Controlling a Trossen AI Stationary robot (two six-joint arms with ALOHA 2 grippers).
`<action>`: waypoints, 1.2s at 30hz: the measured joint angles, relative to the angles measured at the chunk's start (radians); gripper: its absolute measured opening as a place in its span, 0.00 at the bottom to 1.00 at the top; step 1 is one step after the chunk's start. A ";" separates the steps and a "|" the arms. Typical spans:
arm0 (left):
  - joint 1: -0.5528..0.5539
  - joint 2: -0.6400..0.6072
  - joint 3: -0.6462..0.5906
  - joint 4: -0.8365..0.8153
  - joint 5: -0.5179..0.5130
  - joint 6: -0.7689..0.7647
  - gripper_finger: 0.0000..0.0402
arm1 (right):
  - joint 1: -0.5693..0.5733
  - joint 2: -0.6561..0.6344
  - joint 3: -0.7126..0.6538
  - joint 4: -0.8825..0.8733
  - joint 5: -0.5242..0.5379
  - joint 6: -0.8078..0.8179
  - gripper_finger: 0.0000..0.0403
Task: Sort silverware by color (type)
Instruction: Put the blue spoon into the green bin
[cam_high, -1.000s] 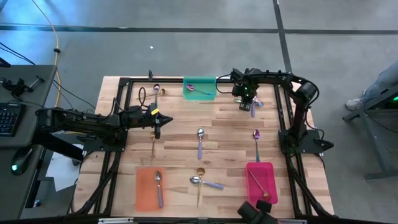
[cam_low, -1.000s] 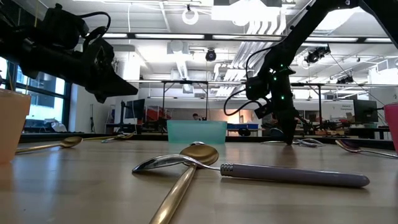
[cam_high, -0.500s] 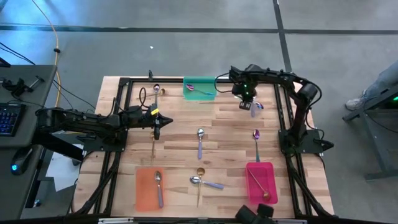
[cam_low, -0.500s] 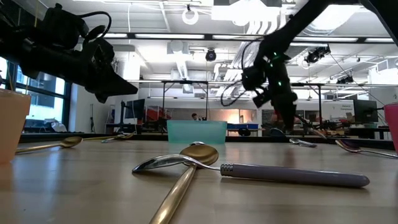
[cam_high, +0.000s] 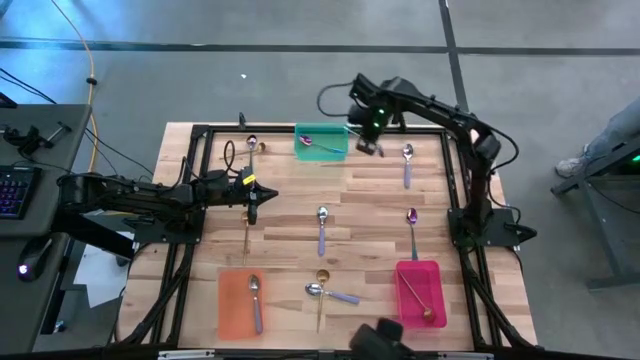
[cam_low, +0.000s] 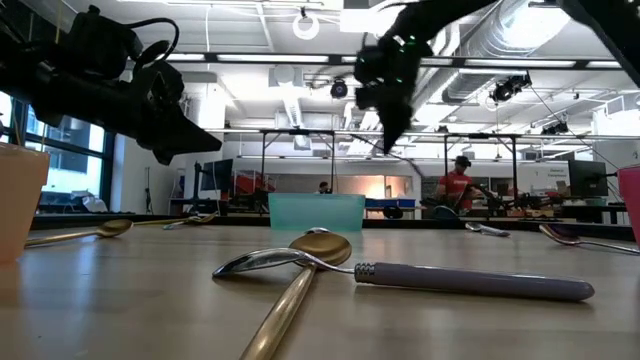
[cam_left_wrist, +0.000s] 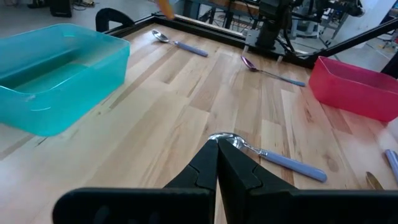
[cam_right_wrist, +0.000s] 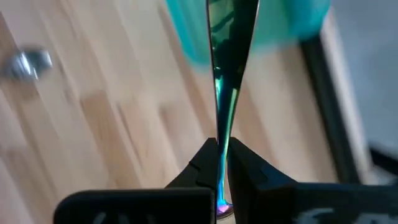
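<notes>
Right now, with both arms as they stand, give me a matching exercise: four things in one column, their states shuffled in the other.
Column one:
1. right hand
2. left hand
3. orange tray
4. pink tray

Column two:
A. has a lavender-handled spoon lying in it
B. shut on a green-handled spoon
C. has a gold spoon lying in it
D. shut, holding nothing

Pairs: 1-B, 2-D, 3-A, 4-C
</notes>
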 joint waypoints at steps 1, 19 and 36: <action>0.000 0.000 0.000 0.000 -0.002 0.001 0.00 | 0.008 0.026 0.048 0.007 -0.002 0.001 0.00; 0.000 0.000 0.000 0.000 -0.009 0.000 0.00 | 0.021 0.420 0.413 0.082 -0.128 0.025 0.00; 0.000 0.000 0.000 -0.001 -0.008 -0.001 0.00 | 0.022 0.438 0.413 0.148 -0.127 0.019 0.00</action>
